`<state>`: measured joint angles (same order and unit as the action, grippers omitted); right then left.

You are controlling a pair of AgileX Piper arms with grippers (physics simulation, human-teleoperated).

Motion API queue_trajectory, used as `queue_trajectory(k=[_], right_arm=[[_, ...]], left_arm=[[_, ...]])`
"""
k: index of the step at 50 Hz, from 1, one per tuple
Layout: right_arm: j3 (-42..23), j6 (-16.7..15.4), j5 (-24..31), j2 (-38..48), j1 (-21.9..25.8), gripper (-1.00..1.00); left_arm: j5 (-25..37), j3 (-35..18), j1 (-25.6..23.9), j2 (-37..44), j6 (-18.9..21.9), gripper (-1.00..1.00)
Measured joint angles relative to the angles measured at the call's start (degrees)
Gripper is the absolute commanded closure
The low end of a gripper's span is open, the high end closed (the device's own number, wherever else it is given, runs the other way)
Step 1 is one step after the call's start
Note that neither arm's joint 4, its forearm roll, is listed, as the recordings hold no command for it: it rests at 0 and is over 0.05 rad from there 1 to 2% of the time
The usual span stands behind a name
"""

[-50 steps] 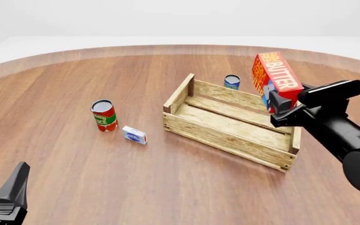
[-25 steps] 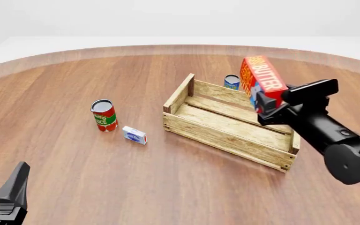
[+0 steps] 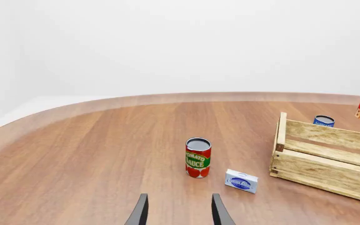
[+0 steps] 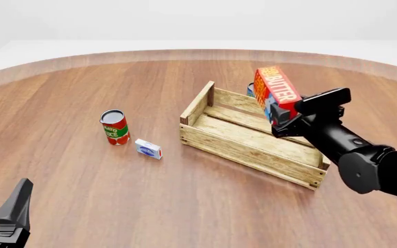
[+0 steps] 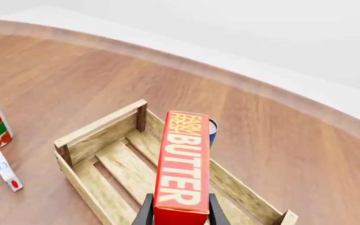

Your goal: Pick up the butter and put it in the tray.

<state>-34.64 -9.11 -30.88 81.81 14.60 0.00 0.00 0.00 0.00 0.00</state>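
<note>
Red butter (image 4: 277, 93) lifted, not yet in the tray (image 4: 254, 135).
Your right gripper (image 4: 279, 114) has its jaws clamped on the carton above the crate; lowering and release remain.

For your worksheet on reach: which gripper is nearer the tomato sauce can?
Left. The left gripper sits open, nearer than the can. The right gripper holds the butter over the crate.

wooden table (image 4: 81, 170), tray (image 4: 216, 139), tomato can (image 4: 114, 127), white-blue box (image 4: 147, 149)
</note>
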Motion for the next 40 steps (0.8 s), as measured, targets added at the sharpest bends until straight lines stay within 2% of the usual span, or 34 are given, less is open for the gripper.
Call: queue_trajectory(k=[40], right_arm=[[-2.5,1.3,-3.4,8.0,2.7,1.00]], left_arm=[[0.0,0.0,0.0,0.0,0.0,-1.00]])
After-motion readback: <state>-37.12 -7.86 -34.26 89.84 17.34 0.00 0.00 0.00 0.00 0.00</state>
